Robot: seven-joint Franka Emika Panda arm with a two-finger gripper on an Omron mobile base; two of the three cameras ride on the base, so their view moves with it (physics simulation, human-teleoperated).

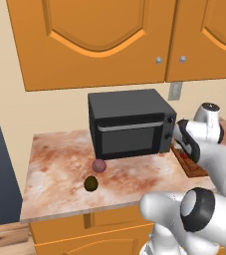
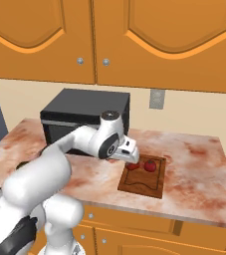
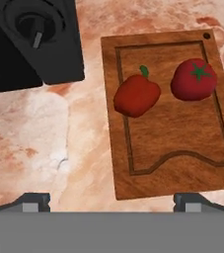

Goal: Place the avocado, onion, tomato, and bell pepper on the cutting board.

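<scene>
A: Fruit and veg colours? Board?
B: Small olive-brown egg-shaped avocado (image 1: 90, 183); round pinkish-purple onion (image 1: 99, 166); glossy red bell pepper (image 3: 136, 95), green stem; red tomato (image 3: 193, 79), green star calyx. Flat reddish-brown wooden cutting board (image 3: 172, 143), darker groove.
A: Surroundings?
B: Mottled rust-and-cream marble tabletop (image 1: 59, 174); boxy black microwave (image 1: 129, 124); orange wooden cabinets (image 1: 94, 40).

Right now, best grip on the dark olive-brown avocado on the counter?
Probably from straight above: the dark olive-brown egg-shaped avocado lies alone on the marble counter, apart from the pinkish-purple round onion. Close the open gripper across its narrower middle.
</scene>
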